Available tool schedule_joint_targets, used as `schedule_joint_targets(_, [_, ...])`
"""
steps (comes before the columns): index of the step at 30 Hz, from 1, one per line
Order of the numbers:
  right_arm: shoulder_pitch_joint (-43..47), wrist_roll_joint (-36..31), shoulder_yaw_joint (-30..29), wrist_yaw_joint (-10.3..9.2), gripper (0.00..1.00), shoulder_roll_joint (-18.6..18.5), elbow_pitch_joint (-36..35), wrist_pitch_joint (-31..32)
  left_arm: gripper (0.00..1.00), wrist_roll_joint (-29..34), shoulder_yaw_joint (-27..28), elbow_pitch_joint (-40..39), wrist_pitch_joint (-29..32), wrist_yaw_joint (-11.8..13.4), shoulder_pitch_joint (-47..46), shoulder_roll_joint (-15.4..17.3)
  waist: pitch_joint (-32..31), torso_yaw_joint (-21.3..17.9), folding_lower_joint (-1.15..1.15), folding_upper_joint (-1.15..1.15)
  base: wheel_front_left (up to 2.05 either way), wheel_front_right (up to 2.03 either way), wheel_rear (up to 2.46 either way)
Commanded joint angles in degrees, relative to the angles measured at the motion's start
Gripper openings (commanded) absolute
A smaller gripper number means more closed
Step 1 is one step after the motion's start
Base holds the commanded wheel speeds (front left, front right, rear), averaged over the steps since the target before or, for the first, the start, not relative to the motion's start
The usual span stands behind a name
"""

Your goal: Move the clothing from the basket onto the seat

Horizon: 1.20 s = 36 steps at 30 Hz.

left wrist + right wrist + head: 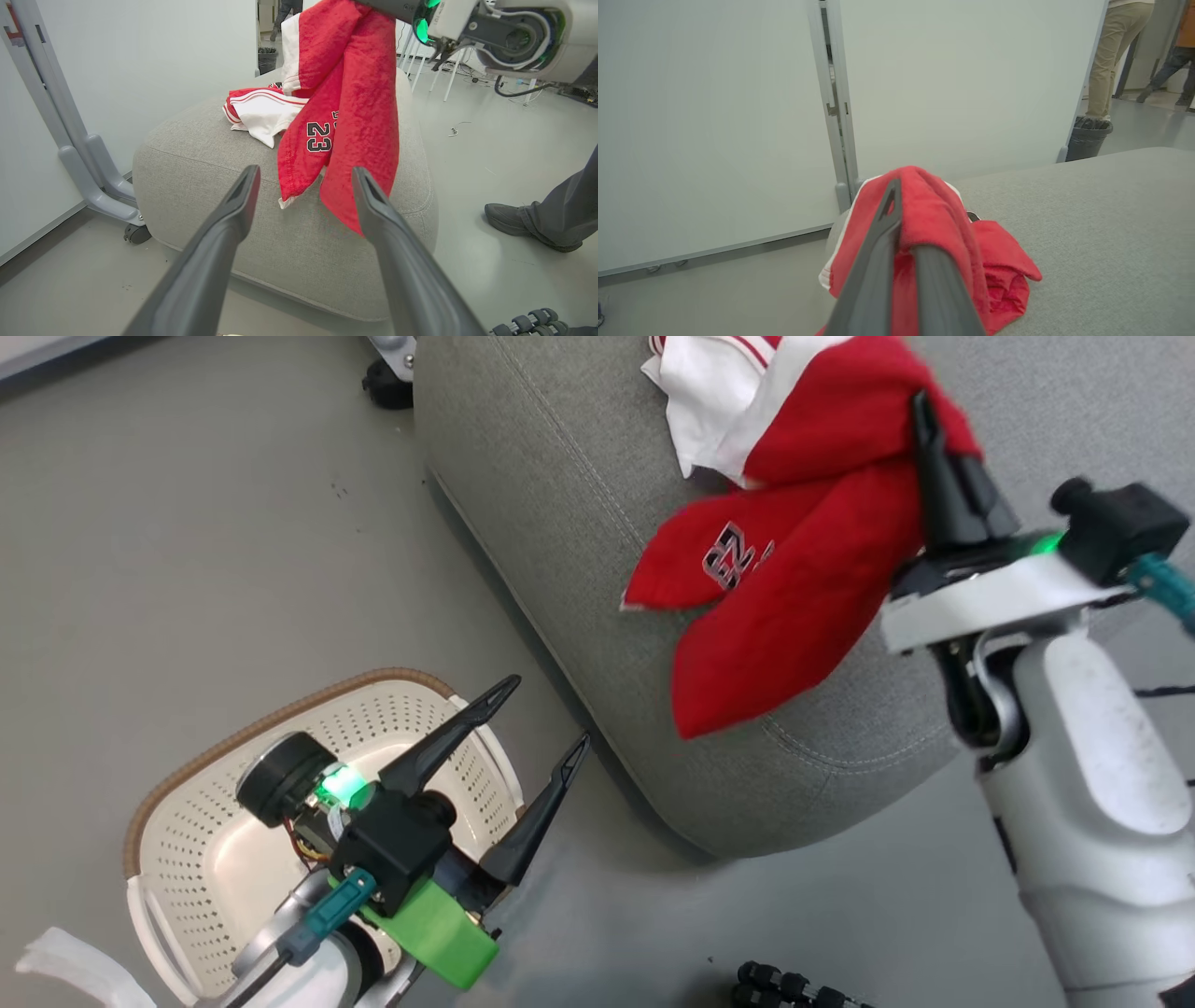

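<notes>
The red jersey (775, 597) with a "23" hangs from my right gripper (922, 409), which is shut on its upper fold above the seat (560, 523). In the right wrist view, red fabric (938, 219) wraps the shut gripper (896, 191). The jersey's lower ends dangle over the seat's front corner (210, 158). A white garment with red stripes (719, 392) lies on the seat behind it. My left gripper (544, 714) stands open over the cream basket (215, 803), whose visible inside is bare. In the left wrist view, the open left gripper (306, 175) faces the jersey (359, 93).
A person's shoe and trouser leg (528, 219) stand on the floor to the right of the seat. A grey wheeled stand (93, 186) and white partition walls are behind the seat. A black ribbed object (794, 985) lies on the floor. More people (1111, 56) and a bin (1087, 137) are further off.
</notes>
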Motion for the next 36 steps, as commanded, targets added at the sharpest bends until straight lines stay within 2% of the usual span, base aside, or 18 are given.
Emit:
schedule_joint_targets(1, [-2.03, -0.73, -1.16, -0.04, 0.0, -0.66, -0.64, -0.39, 1.0, 0.65, 0.34, -0.35, 0.03, -0.03, -1.3, 0.68, 2.94, -0.75, 0.0, 0.0, 0.0, 0.0, 0.0])
schedule_joint_targets(11, [-18.52, -1.04, -14.13, -0.04, 0.0, -6.85, -2.72, 3.52, 1.0, 1.39, 0.56, -2.58, 0.67, -0.17, -6.81, 1.84, 10.21, 4.55, 0.0, 0.0, 0.0, 0.0, 0.0])
schedule_joint_targets(17, [-23.35, -0.02, -17.9, -0.04, 0.0, -8.7, 0.79, 4.94, 1.0, 2.07, 0.67, -3.45, 0.51, -0.25, -10.09, 2.37, 14.67, 7.63, 0.0, 0.0, 0.0, 0.0, 0.0])
schedule_joint_targets(29, [-16.88, 4.37, -16.15, -0.04, 0.0, -5.14, 19.28, 0.69, 1.0, 2.65, 0.27, -3.45, 0.45, -0.34, -13.73, 3.15, 20.63, 9.89, 0.0, 0.0, 0.0, 0.0, 0.0])
schedule_joint_targets(34, [-16.29, 6.2, -14.53, -0.04, 0.0, -4.48, 23.1, -0.29, 1.0, 2.32, 0.19, -3.1, 0.48, -0.34, -14.11, 3.4, 20.73, 9.75, 0.0, 0.0, 0.0, 0.0, 0.0])
schedule_joint_targets(36, [-14.91, 6.12, -14.57, -0.04, 0.76, -4.68, 22.71, -0.36, 1.0, 2.14, -0.04, -2.47, -0.14, -0.29, -13.89, 3.2, 19.65, 9.88, 0.0, 0.0, 0.0, 0.0, 0.0])
